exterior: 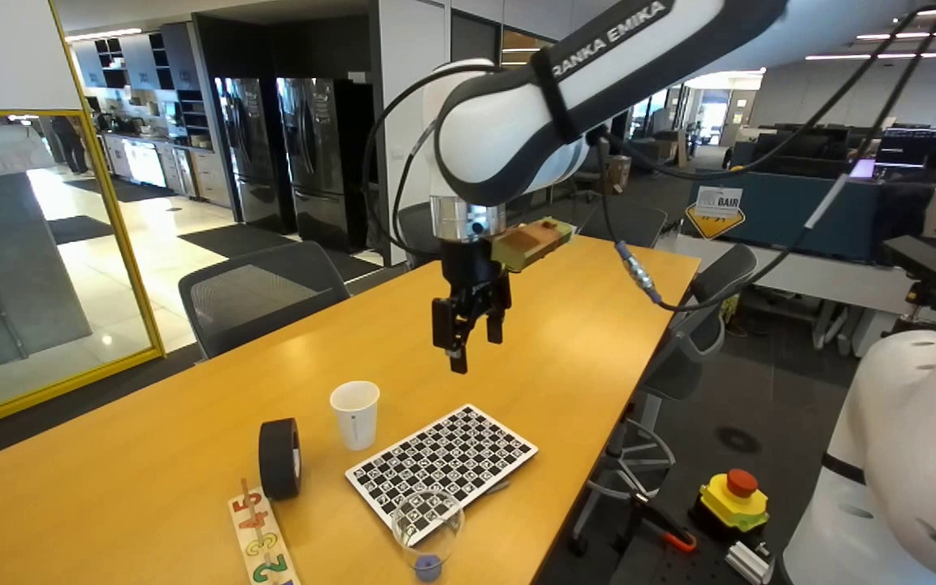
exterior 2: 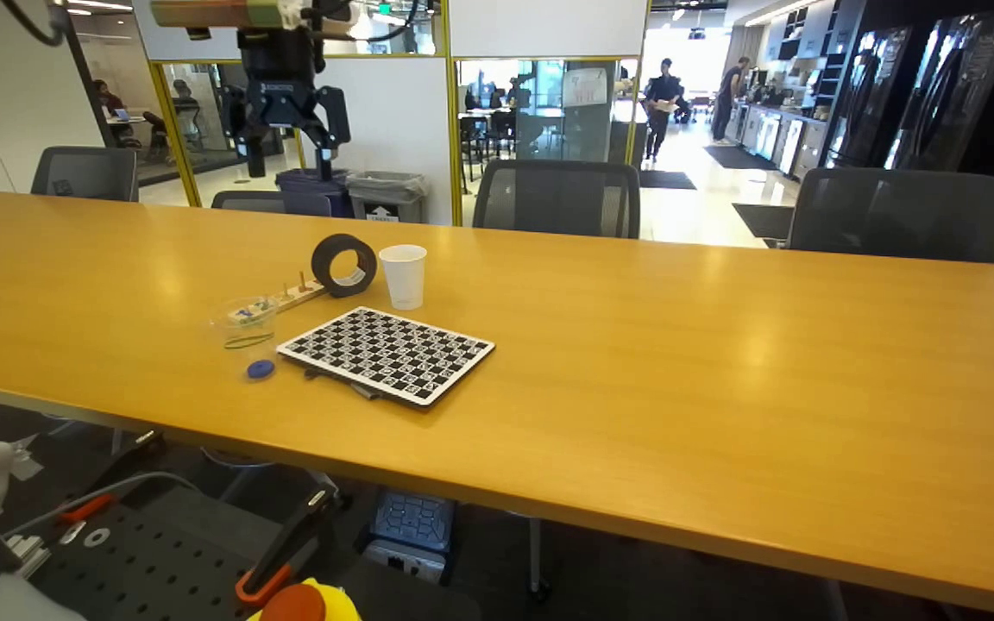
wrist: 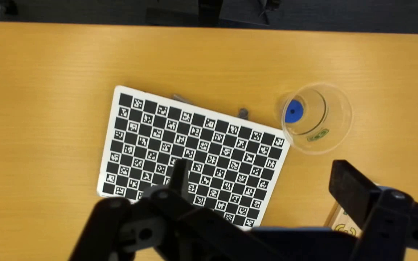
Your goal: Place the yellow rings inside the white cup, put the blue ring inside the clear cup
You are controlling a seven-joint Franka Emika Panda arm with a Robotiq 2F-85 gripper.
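Swinging low, I could topple the small tapered white cup [exterior: 355,414] in an exterior view, then, to its right, the see-through greyish cup [exterior: 427,532], spilling the tiny blue ring [exterior: 428,567] apparently at its bottom. Farther right hangs my black hand [exterior: 476,350], spread wide, holding nothing; both cups sit below it on the wooden bench [exterior: 151,487]. I see no yellow rings.

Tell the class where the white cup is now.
In both exterior views, the white cup stands upright left of centre, just right of the tape roll and next to the checkered board.
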